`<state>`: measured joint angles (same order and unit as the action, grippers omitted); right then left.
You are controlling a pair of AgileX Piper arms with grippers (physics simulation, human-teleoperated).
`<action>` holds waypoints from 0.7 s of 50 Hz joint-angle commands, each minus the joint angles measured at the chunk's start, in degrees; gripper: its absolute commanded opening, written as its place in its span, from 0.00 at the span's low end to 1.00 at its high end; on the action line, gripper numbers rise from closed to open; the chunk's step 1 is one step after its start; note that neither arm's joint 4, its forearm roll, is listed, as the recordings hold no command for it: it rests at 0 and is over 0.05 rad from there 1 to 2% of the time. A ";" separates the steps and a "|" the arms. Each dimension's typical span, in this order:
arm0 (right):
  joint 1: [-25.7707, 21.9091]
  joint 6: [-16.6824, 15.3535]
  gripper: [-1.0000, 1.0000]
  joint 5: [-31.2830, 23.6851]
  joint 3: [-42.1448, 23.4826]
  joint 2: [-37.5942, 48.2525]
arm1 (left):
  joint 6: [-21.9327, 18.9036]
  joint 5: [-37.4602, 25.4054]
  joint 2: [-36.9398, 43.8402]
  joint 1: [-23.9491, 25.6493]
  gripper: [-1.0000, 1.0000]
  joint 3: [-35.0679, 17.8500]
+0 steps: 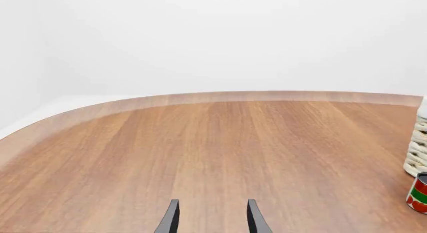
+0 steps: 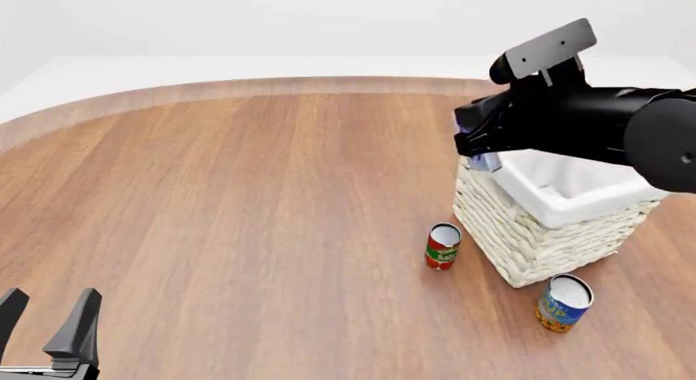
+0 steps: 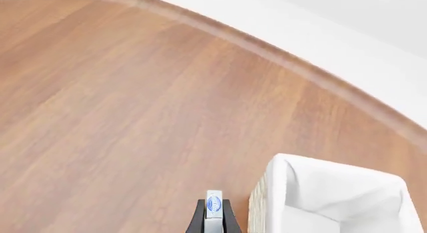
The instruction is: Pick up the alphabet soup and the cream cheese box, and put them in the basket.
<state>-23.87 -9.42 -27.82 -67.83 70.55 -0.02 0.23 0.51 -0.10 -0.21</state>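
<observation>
My right gripper (image 2: 480,155) is shut on the cream cheese box (image 2: 486,161), a small pale blue and white box, held in the air by the left corner of the basket (image 2: 544,241). In the right wrist view the box (image 3: 214,203) sits between the fingers (image 3: 199,219), just outside the basket's cloth rim (image 3: 280,168). The alphabet soup (image 2: 563,303), blue and orange-yellow with a white top, stands on the table in front of the basket. My left gripper (image 2: 46,316) is open and empty at the near left; it also shows in the left wrist view (image 1: 212,218).
A slimmer red-and-green can (image 2: 442,246) stands just left of the basket; it also shows at the edge of the left wrist view (image 1: 419,193) beside the basket's wicker wall (image 1: 417,150). The wooden table (image 2: 240,201) has a curved far edge.
</observation>
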 commanded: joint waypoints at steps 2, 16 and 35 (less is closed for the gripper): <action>4.61 1.59 0.00 0.18 -1.47 -1.20 | 0.00 -0.02 -0.02 0.00 1.00 0.00; 8.39 2.98 0.00 0.63 -0.10 -3.06 | 0.00 0.01 0.00 0.00 1.00 0.01; 16.62 2.36 0.00 3.79 0.02 2.63 | -0.01 0.00 -0.01 -0.01 1.00 0.01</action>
<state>-11.01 -7.15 -25.61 -67.65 70.78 -0.03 0.23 0.50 -0.10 -0.20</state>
